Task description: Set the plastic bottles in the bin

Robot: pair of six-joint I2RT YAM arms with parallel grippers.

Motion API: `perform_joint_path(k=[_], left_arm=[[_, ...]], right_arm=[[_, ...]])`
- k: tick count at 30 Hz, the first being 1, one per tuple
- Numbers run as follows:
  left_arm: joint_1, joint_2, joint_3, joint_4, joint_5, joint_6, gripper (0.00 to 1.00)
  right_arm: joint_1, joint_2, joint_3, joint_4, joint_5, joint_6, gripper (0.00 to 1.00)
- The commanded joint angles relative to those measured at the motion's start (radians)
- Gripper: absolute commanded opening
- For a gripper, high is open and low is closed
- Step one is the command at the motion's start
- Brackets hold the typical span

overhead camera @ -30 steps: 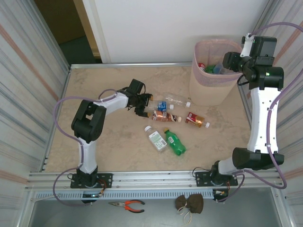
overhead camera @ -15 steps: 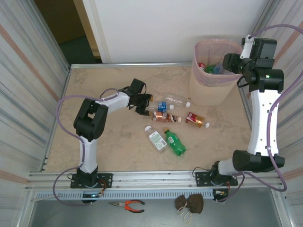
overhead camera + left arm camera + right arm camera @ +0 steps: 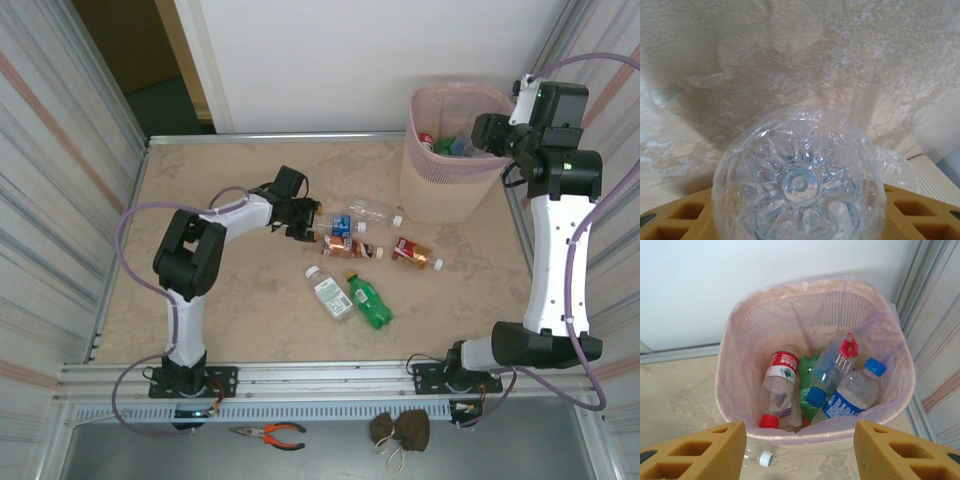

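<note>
Bright even light, soft shadows

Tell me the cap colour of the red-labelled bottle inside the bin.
Red cap, clearest in the right wrist view.

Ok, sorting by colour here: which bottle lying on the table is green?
The green bottle nearest the front edge of the table, lying beside the white-labelled bottle; the others there are clear or brownish.

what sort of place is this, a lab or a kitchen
Probably a robot lab cell: two arms bolted to an aluminium rail, a table fenced by corrugated panels, pliers lying by the rail.
</note>
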Motion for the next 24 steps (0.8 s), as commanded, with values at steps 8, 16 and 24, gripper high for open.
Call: perform_joint_path(k=[8,16,24], left_arm=[[-0.003,-0.209,-0.079,0.014,-0.016,0.143,0.54],[0.011,-0.341,-0.066,0.070,-0.035,0.477,0.54],[0.023,-0.494,-0.085,0.226,0.011,0.943,0.54]], right_arm=[[0.002,-0.060,-0.004,0.018,-0.034,0.006,0.57],[0.013,-0.108,-0.090,0.077,-0.207,0.031,0.57],[0.062,-0.200,-0.250,0.254,-0.423,0.069,0.57]])
